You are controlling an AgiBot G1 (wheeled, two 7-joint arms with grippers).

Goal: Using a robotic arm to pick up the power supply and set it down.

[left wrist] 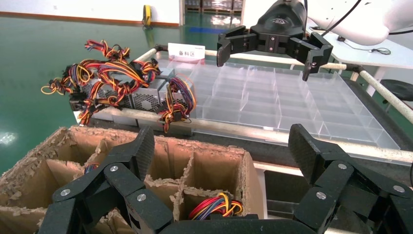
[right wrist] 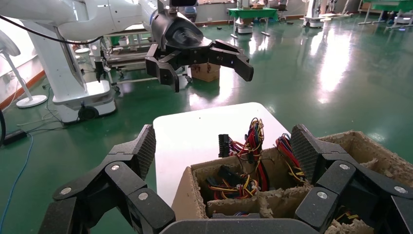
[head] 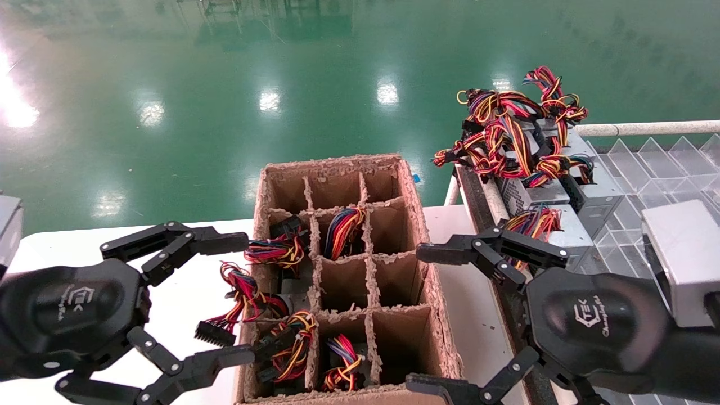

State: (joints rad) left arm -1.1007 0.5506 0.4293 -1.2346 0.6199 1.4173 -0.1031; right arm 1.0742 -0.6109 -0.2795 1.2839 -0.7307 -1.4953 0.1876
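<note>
The power supply (head: 537, 220) is a silver-grey box with one bundle of coloured wires. It lies at the near end of the row on the right-hand rack, also seen in the left wrist view (left wrist: 179, 97). My right gripper (head: 430, 320) hovers open over the right edge of the cardboard box, its upper finger just left of the power supply and apart from it. My left gripper (head: 236, 298) hangs open over the box's left side, with nothing between its fingers. Each wrist view shows its own open gripper (left wrist: 221, 156) (right wrist: 224, 146) above the box.
The brown cardboard box (head: 433, 292) with dividers stands on a white table (head: 185, 292); several cells hold wired units. Several more grey boxes with tangled wire masses (head: 506, 135) lie behind the power supply. A clear divided tray (head: 647, 169) fills the rack at right.
</note>
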